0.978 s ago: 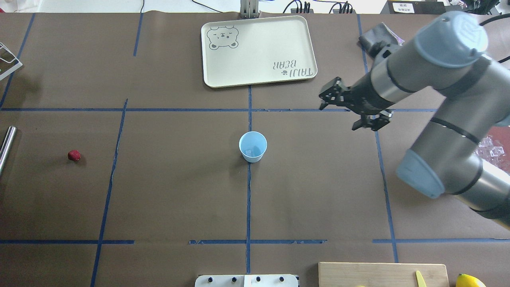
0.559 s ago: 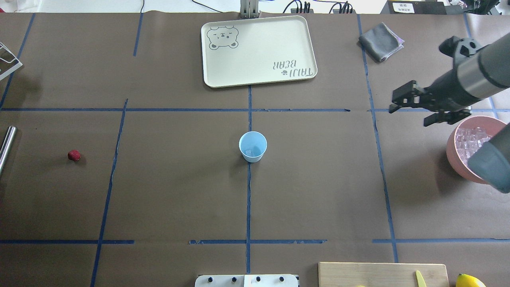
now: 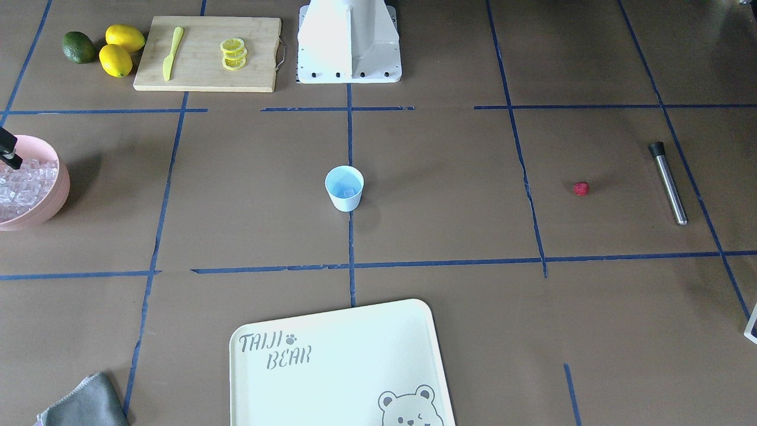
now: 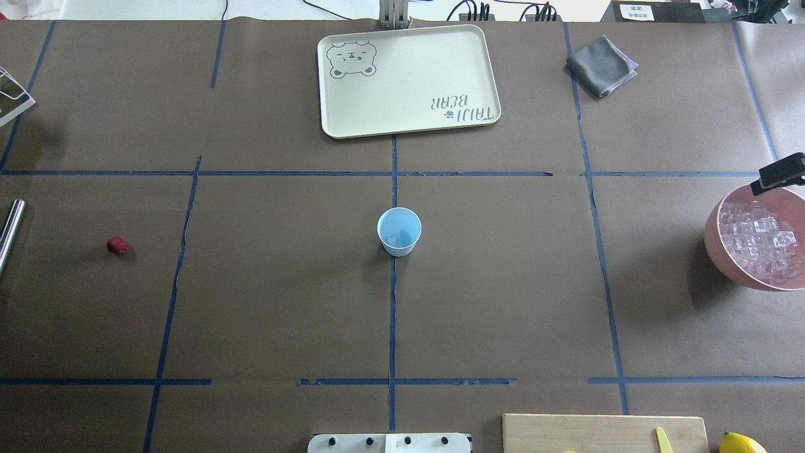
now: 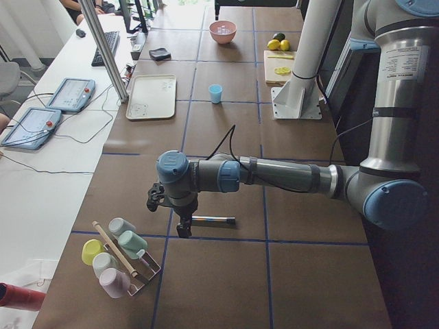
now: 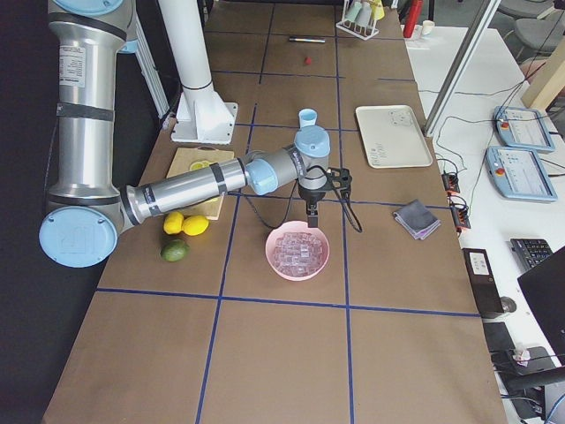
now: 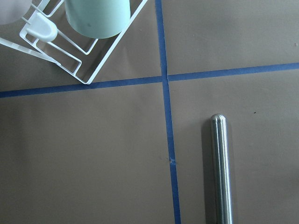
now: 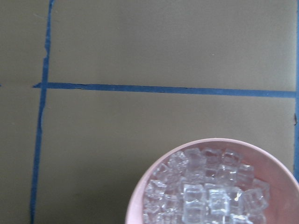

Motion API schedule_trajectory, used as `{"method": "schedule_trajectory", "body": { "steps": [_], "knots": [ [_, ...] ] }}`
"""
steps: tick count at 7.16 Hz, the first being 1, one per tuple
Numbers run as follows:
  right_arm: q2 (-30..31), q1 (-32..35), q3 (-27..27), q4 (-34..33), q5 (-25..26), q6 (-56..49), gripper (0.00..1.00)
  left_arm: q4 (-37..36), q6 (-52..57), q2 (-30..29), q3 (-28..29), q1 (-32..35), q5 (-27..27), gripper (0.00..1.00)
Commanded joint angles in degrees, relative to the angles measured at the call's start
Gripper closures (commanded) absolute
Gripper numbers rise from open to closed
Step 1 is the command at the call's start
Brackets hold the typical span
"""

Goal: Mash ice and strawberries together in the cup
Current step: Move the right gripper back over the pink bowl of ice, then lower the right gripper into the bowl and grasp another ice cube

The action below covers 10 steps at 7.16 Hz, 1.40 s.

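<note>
The cup (image 4: 399, 231) stands mid-surface, with open room all round. Right end effector (image 6: 311, 215) hovers at the pink bowl (image 4: 712, 242) rim near the surface's right edge; it is parted.

one light-blue cup (image 4: 399, 231) and one strawberry (image 4: 116, 245) are counted. ice (image 4: 758, 242) is heaped in one pink bowl (image 4: 717, 251), the cubes too many to be numbered. one tray (image 4: 409, 78), one grey cloth (image 4: 600, 65), one metal rod (image 3: 668, 182), one cutting board (image 3: 207, 68), one yellow knife (image 3: 170, 52), two lemons (image 3: 125, 38) and one green fruit (image 3: 78, 47) are seen. three lemon slices (image 3: 233, 53) are made out, it seems, since they overlap.
</note>
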<state>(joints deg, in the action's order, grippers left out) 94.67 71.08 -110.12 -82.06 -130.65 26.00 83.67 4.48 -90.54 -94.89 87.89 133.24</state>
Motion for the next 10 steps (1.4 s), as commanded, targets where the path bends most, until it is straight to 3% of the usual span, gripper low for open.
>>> {"method": "schedule_trajectory", "body": {
  "steps": [1,6,8,10],
  "knots": [
    [-0.5,1.2,5.4,0.8,0.1,-5.3,0.00,0.0,0.0,0.0,0.0,0.0,0.0,0.00],
    [-0.6,-4.0,7.9,0.8,0.9,-5.0,0.00,0.0,0.0,0.0,0.1,0.0,0.0,0.00],
    [-0.8,-6.6,8.1,0.8,5.7,-5.3,0.01,0.0,0.0,0.0,0.1,0.0,0.0,0.00],
    [-1.1,-6.9,8.5,0.8,5.8,-5.4,0.04,0.0,0.0,0.0,0.1,0.0,0.0,0.00]
  ]
}}
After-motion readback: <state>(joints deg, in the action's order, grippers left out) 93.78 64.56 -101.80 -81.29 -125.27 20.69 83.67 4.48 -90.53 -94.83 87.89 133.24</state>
